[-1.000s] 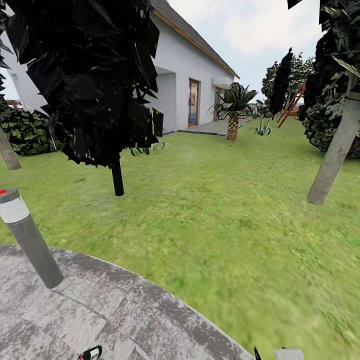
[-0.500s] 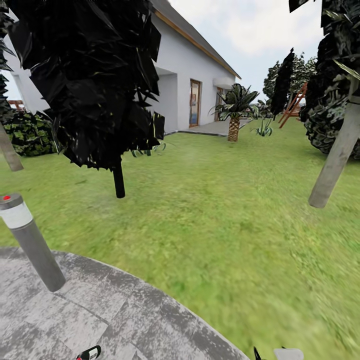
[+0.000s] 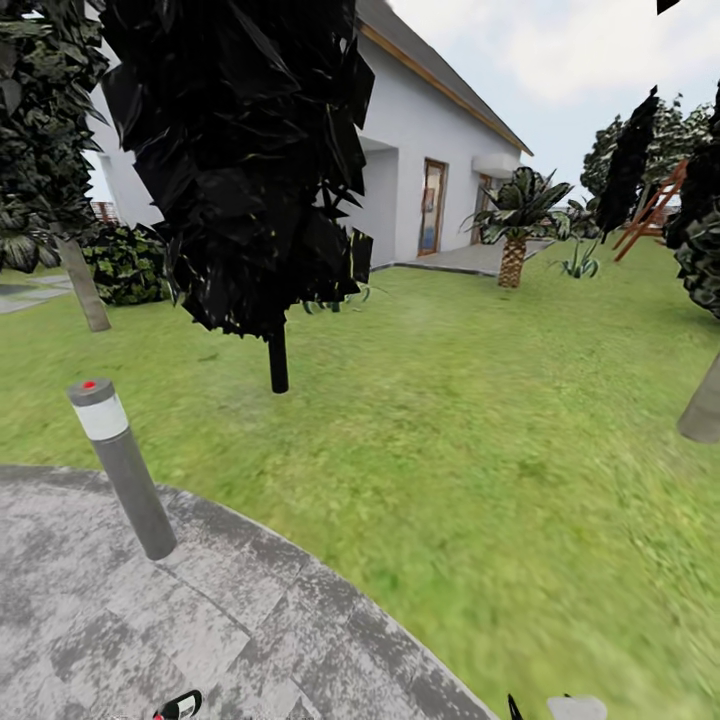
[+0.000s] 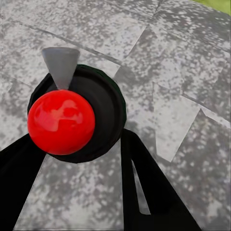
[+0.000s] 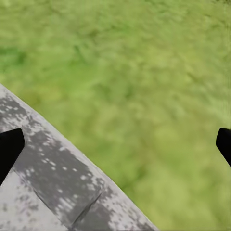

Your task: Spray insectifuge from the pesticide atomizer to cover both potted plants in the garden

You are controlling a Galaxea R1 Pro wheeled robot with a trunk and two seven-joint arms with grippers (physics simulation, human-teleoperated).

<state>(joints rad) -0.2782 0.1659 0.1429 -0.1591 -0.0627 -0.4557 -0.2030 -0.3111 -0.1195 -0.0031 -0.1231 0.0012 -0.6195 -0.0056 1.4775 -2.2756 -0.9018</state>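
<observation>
The pesticide atomizer (image 4: 103, 103) shows end-on in the left wrist view as a dark round body with a red ball and a grey cone. My left gripper (image 4: 77, 144) is shut on it, one black finger on each side, above the grey paving. In the head view the atomizer (image 3: 182, 705) peeks in at the bottom edge. My right gripper (image 5: 118, 144) is open with its fingertips far apart, over the line where patio meets lawn. Two low rosettes of pointed green leaves stand far off, one by the house wall (image 3: 335, 297) and one beside the palm (image 3: 580, 262). Any pots under them are too small to make out.
A grey bollard lamp (image 3: 125, 470) stands on the round patio (image 3: 120, 620) near its edge. On the lawn (image 3: 480, 430) are a dark tree (image 3: 277, 355), a grey trunk (image 3: 702, 405) at the right and another (image 3: 85, 285) at the left. A white house (image 3: 430, 150) lies beyond.
The whole head view has shifted right, so the camera has turned left. The atomizer and the grippers keep their places at the bottom edge.
</observation>
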